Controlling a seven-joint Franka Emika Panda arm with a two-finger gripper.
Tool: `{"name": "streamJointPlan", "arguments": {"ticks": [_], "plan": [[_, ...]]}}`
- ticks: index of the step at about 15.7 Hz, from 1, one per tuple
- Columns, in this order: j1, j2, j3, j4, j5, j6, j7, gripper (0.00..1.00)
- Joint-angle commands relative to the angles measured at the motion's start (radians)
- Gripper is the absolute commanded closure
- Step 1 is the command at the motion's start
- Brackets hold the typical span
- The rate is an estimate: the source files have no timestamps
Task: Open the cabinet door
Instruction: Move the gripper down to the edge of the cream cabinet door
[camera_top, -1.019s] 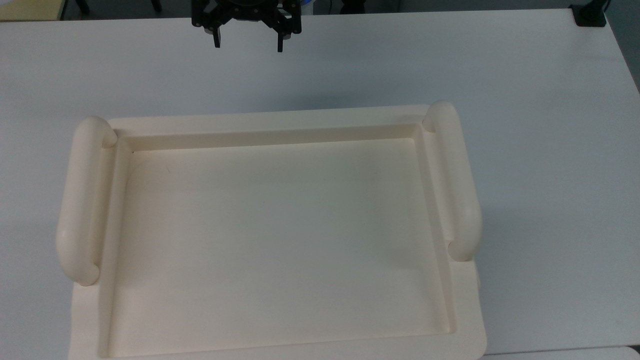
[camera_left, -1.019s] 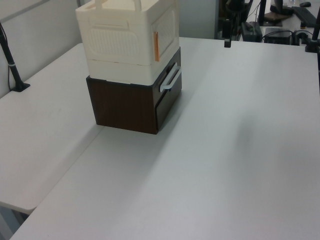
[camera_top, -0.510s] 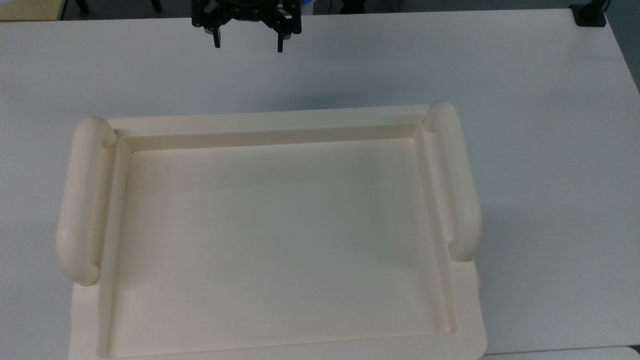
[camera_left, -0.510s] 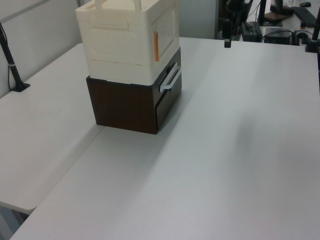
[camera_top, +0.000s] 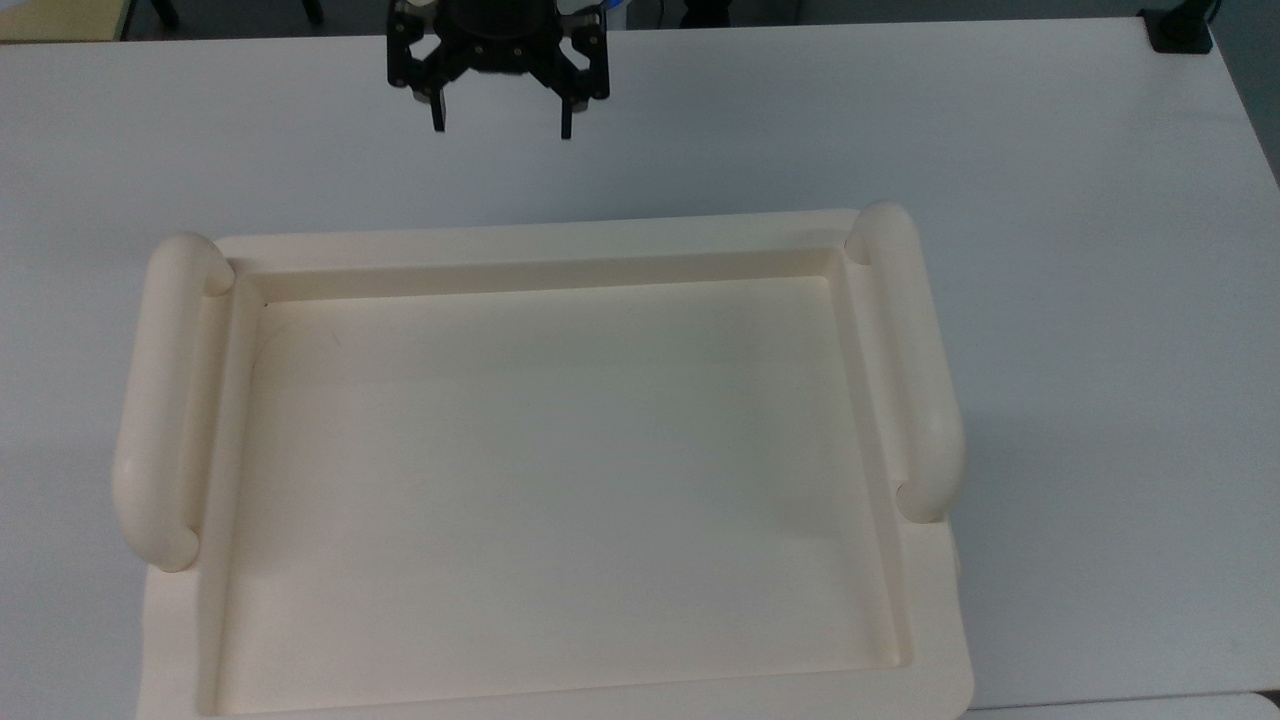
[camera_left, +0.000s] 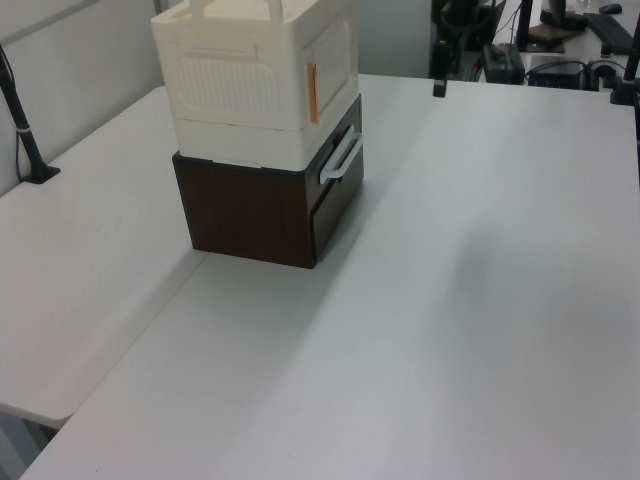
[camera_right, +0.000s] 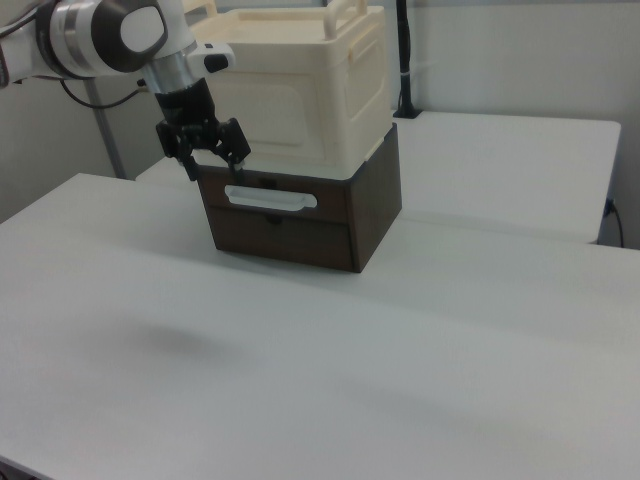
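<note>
1. Below the gripper (camera_top: 500, 128) in the top view sits the cabinet (camera_top: 560, 470); its recessed top fills the frame's centre, and a strip of bare white table (camera_top: 1050, 200) separates the two there.
2. Gripper fingers (camera_top: 437, 117) are spread wide, holding nothing.
3. Right view: gripper (camera_right: 213, 161) hangs in front of the cabinet (camera_right: 300, 90), level with the lower-left corner of the cabinet door (camera_right: 262, 112) as the right view shows it. Whether it touches the door, I cannot tell.
4. Left view: gripper (camera_left: 439, 80) shows as a dark finger over the table's far part, well to the left view's right of the cabinet (camera_left: 255, 80).
5. Under the cabinet: a dark brown drawer unit (camera_right: 300, 215) with a pale bar handle (camera_right: 270, 198), just below the gripper in the right view.
6. Two thick rounded tubes (camera_top: 165, 400) run along the cabinet's short sides in the top view.
7. Nothing stands between gripper and door in the right view.
8. Door: flat cream panel with a rounded inset outline, lying flush with the cabinet front. Left view shows a thin coppery strip (camera_left: 312, 93) near the cabinet's corner.
</note>
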Motion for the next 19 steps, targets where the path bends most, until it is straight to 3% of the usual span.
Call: {"name": "streamJointPlan", "arguments": {"ticks": [1,5,8,14,17,19], "plan": [[0.017,0.044,0.009,0.055,-0.006,0.101,0.014,0.0],[0.086,0.069,0.009,0.071,-0.004,0.234,0.025,0.0],[0.139,0.097,0.008,0.105,-0.018,0.36,0.136,0.0],[0.165,0.162,0.005,0.174,-0.049,0.489,0.227,0.0],[0.182,0.196,0.005,0.173,-0.119,0.576,0.227,0.09],[0.183,0.206,0.005,0.173,-0.125,0.592,0.224,0.18]]}}
